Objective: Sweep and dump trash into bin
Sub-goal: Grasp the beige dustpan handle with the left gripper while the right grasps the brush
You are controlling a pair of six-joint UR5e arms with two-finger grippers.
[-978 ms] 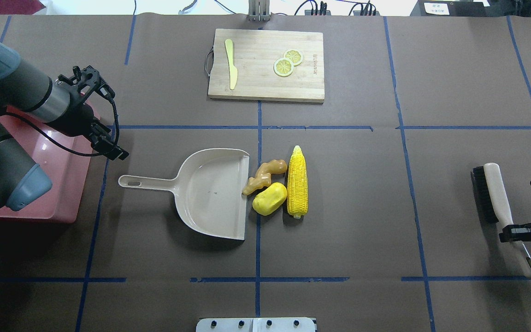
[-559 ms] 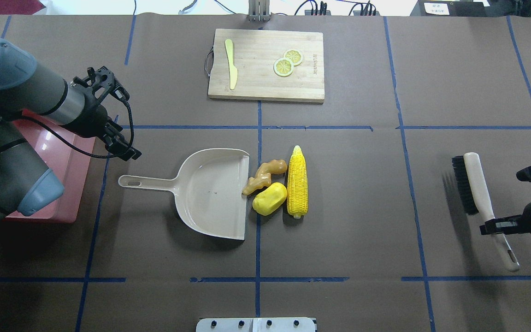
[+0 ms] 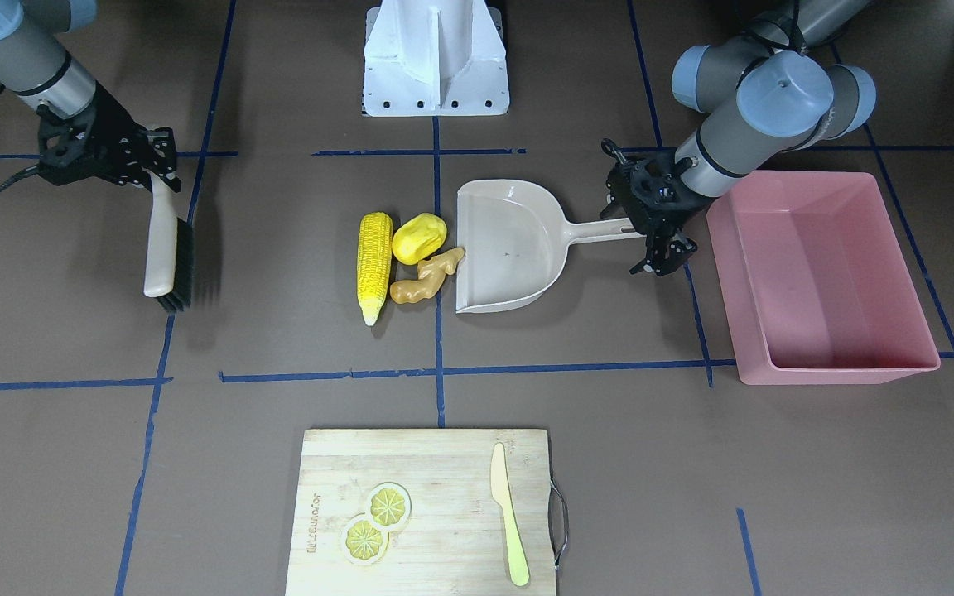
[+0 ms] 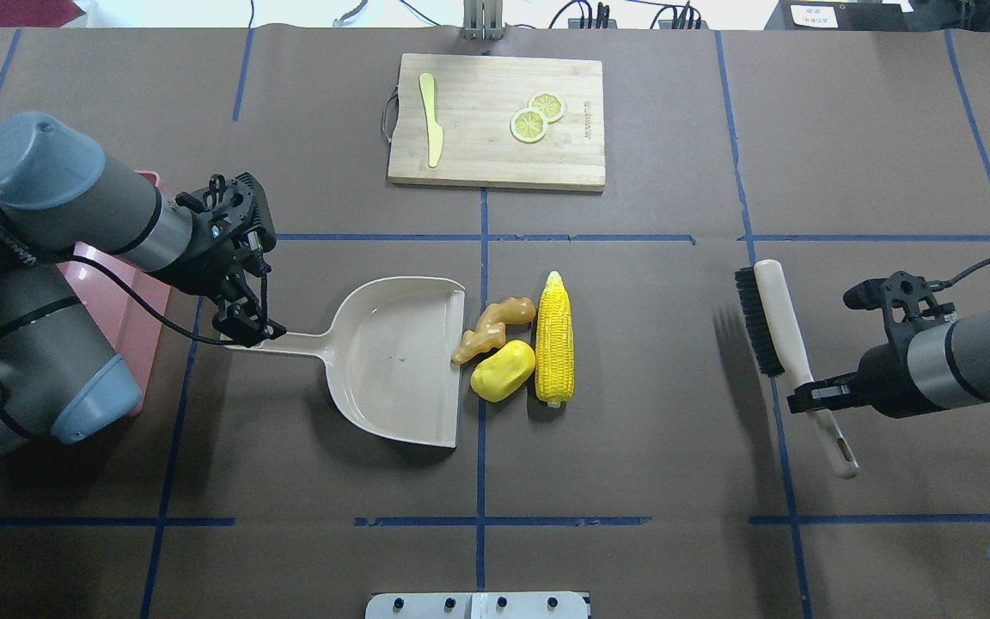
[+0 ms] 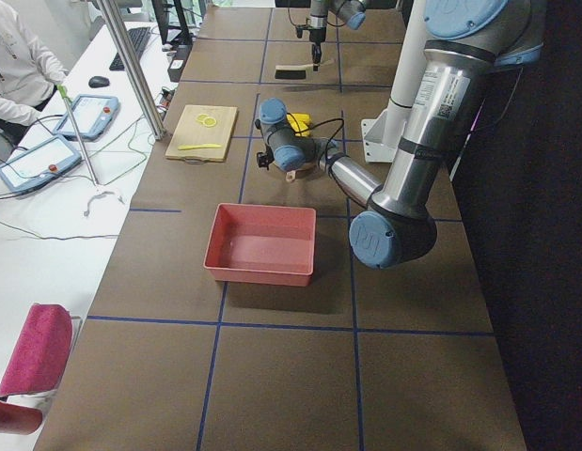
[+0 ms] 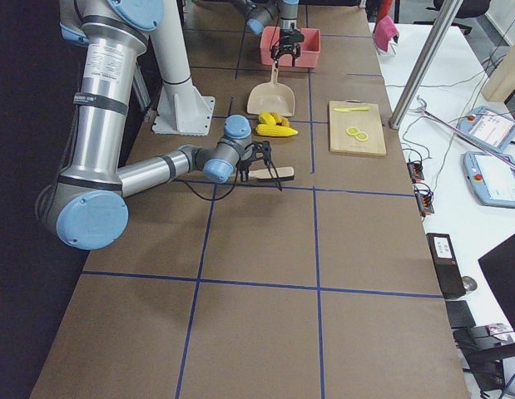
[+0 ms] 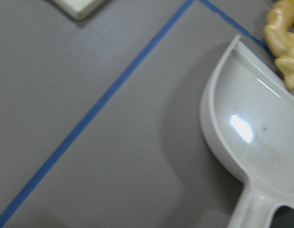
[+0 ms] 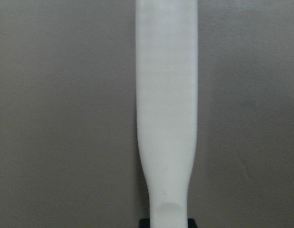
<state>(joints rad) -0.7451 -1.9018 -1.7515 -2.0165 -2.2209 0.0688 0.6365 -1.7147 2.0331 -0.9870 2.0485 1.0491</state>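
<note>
Open table [image 4: 658, 361] stretches between the brush [image 4: 780, 327] and the corn [image 4: 553, 337]. Corn, potato [image 4: 503, 370] and ginger [image 4: 492, 328] crowd the dustpan [image 4: 400, 361] mouth. The bin [image 3: 837, 370] stands near the dustpan handle's end; the cutting board [image 4: 495, 120] lies well apart.

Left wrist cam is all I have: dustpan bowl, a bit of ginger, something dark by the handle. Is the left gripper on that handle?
Observer: The left gripper is over the end of the dustpan handle. Its jaws look open, not clamped on it.
Operator: Where's the brush?
Observer: The right gripper is shut on the brush handle. The brush is out past the corn, on the side away from the pan, with bare table between them.
</note>
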